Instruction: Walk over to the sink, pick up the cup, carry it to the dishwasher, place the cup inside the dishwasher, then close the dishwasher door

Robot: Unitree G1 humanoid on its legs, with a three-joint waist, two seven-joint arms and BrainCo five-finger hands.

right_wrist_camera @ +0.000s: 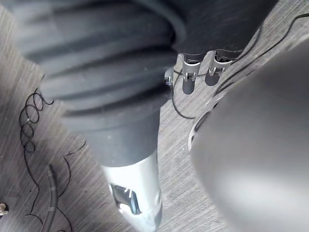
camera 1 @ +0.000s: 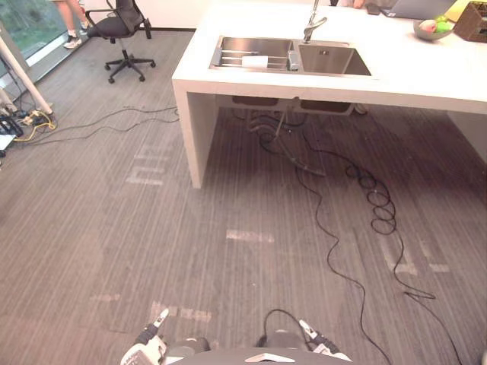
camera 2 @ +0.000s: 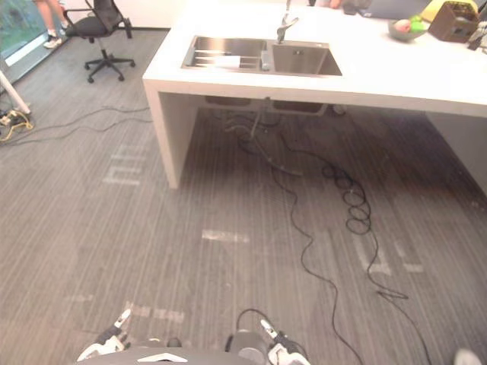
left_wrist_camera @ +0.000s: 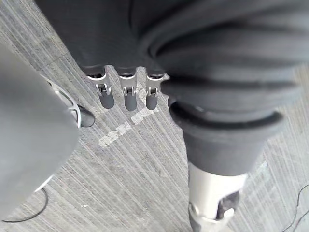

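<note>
Steel sink (camera 1: pixel 335 62), two basins, set in white counter (camera 1: pixel 426 76); tap (camera 1: pixel 312 26) at the sink's far edge. Cup (camera 1: pixel 255 61), if the small white shape is it, lies on the rack (camera 1: pixel 232 55) in the sink's left basin. Left hand (left_wrist_camera: pixel 126 99) and right hand (right_wrist_camera: pixel 187 83), well short of the sink: fingers straight, loose, empty.

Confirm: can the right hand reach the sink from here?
Probably not: the right hand hangs low, with a long stretch of floor between it and the sink in the white counter.
</note>
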